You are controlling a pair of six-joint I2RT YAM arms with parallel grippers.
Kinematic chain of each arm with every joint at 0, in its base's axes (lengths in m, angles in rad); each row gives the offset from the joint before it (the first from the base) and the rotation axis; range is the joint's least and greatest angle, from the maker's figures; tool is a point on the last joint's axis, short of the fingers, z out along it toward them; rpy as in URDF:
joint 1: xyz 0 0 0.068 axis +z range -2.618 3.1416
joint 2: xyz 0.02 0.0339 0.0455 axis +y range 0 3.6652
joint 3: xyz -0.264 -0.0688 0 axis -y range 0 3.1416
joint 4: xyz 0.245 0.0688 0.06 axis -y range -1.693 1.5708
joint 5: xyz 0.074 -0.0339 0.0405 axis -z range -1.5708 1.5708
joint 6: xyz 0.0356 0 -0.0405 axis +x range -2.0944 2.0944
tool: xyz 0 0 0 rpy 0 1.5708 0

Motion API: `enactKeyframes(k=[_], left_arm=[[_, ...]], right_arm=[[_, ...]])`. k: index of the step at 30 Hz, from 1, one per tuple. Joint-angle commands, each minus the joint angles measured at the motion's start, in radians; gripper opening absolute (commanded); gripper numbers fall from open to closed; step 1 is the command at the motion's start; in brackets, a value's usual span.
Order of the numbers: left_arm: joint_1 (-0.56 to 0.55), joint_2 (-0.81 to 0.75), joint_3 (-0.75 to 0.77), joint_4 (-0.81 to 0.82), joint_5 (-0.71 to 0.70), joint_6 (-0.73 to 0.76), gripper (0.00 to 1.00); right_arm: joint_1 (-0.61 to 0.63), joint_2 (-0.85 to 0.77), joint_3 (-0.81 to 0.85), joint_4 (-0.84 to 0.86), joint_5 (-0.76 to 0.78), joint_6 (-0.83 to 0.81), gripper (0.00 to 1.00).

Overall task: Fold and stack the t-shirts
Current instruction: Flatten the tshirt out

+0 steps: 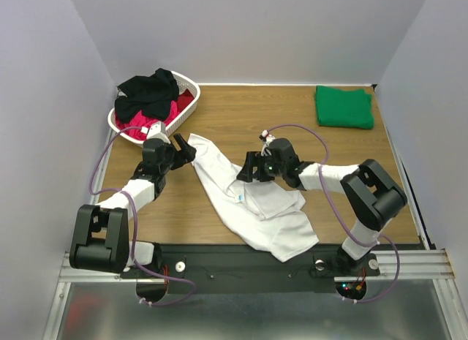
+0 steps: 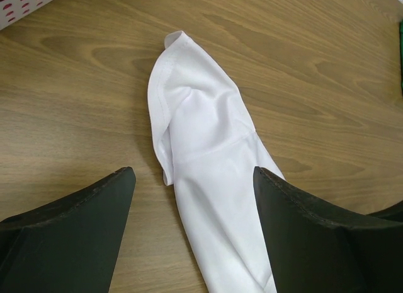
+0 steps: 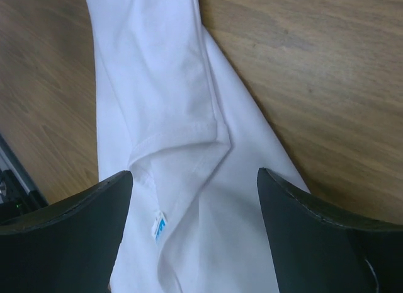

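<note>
Lying rumpled on the counter (image 1: 241,113), the white t-shirt (image 1: 252,201) runs from left of centre to the near edge. The left fingers (image 2: 75,230) stand wide apart and empty, straddling its far end. The right fingers (image 3: 69,224) gape wide over its tagged neckline, holding nothing. A folded green t-shirt (image 1: 344,106) sits far right. A black t-shirt (image 1: 150,91) and a red t-shirt (image 1: 179,106) fill the far-left basket (image 1: 191,99).

The large white cloth t-shirt (image 1: 248,201) looks soft and matt, a smooth fine knit with stitched hems. The brown wooden table (image 1: 241,113) shows clear grain under a smooth, low-sheen finish. The folded green cloth t-shirt (image 1: 344,106) is matt. The white lattice basket (image 1: 189,88) is smooth plastic, holding matt black cloth (image 1: 146,91) and red cloth (image 1: 179,107). The left gripper (image 2: 192,173) and right gripper (image 3: 194,173) have matt black fingers with rough, chalky edges. The silvery metal rail (image 1: 409,263) looks dull.
</note>
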Motion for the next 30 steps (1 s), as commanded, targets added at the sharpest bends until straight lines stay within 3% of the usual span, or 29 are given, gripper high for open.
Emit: enactKeyframes(k=[1, 24, 30], left_arm=[[-0.009, -0.014, -0.017, 0.052, 0.005, 0.034, 0.88], [-0.007, -0.017, -0.028, 0.075, 0.057, 0.031, 0.88], [-0.006, -0.026, -0.030, 0.075, 0.051, 0.031, 0.88]], right_arm=[[0.013, 0.057, 0.087, 0.094, 0.031, 0.023, 0.82], [0.073, 0.203, 0.187, 0.041, 0.038, 0.037, 0.42], [0.073, 0.177, 0.230, 0.006, 0.063, 0.011, 0.01]])
